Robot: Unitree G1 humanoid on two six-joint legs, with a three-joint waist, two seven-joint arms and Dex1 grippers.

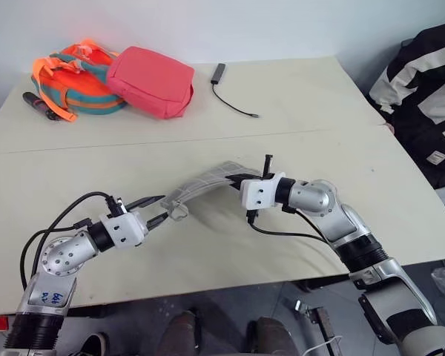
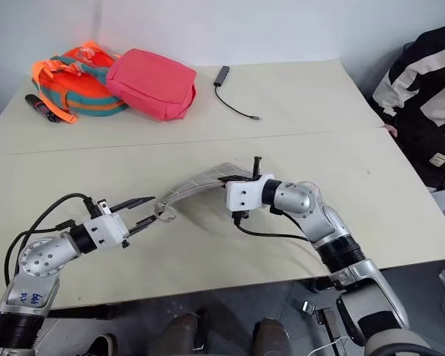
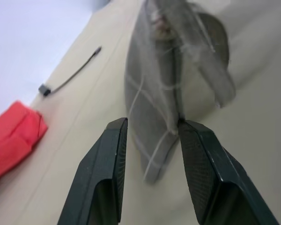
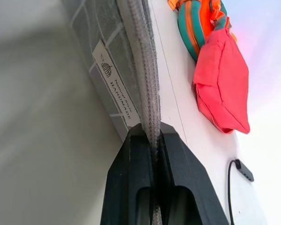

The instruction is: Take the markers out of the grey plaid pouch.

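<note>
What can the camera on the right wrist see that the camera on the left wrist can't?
The right wrist view alone shows a white printed label on the grey plaid pouch, the right gripper shut on its zip edge, and an orange and teal bag. The left wrist view alone shows the left gripper with fingers apart around the pouch's other end. Both show the pouch, the pink-red bag, the black cable and the table.

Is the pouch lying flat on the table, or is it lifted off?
Lifted. The right gripper is shut on one edge of the grey pouch, which arches above the table; the left gripper's open fingers straddle the other end.
</note>
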